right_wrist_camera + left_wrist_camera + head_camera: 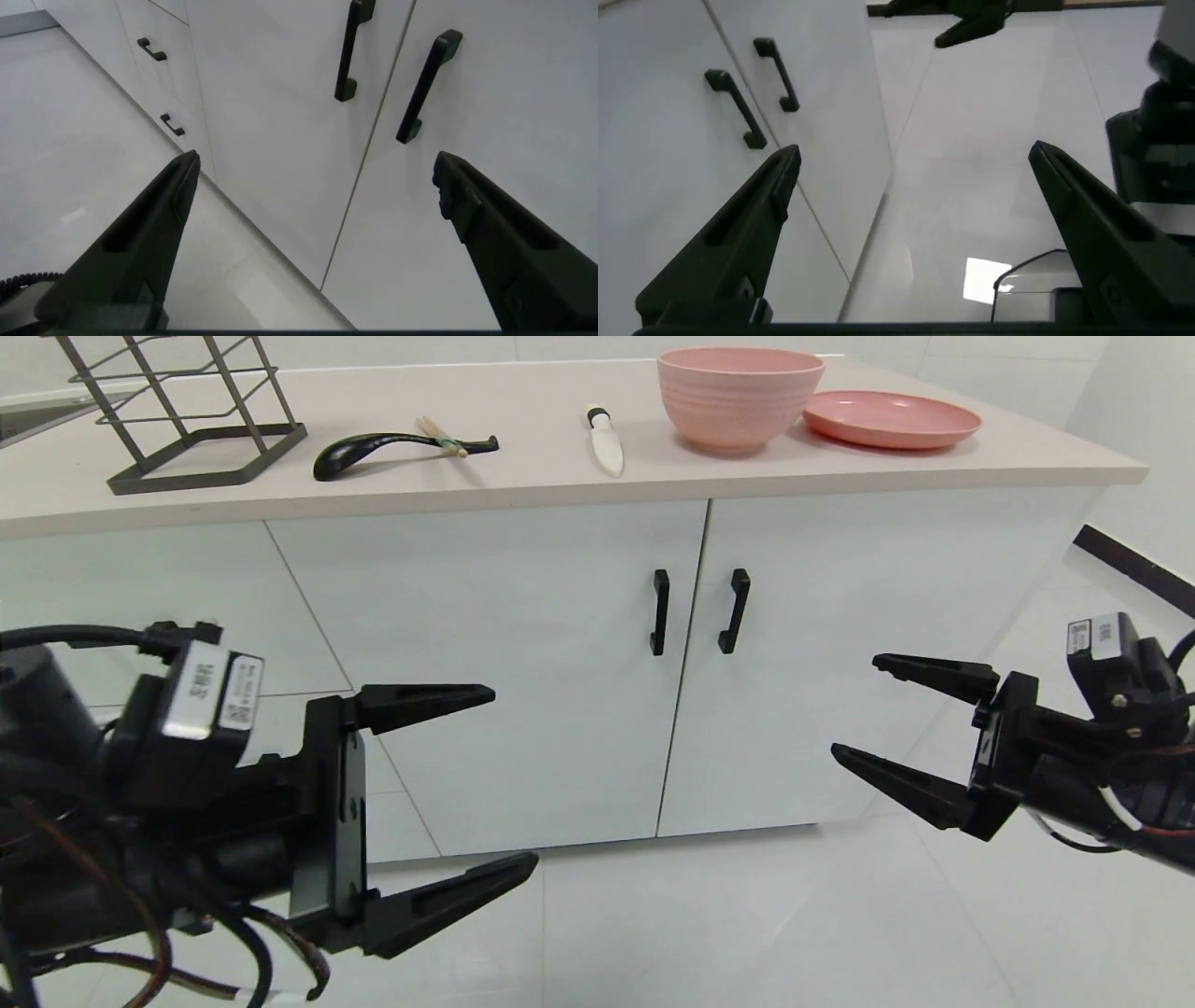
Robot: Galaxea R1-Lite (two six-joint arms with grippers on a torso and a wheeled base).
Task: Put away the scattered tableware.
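The long pale table [560, 476] sits over white cabinet doors [523, 691] with two black handles. A dark wire rack [187, 478] stands at its left end. In front of the doors, well below the tabletop, the left tool [512, 777] and right tool [856, 705] hang with fingers spread wide, holding nothing. On the table, a pink bowl [738, 397] stands just beside a pink plate [892, 418]. A black spoon [359, 453] lies near the rack, and a white knife [607, 446] lies between spoon and bowl. A short tan piece lies across the spoon's handle.
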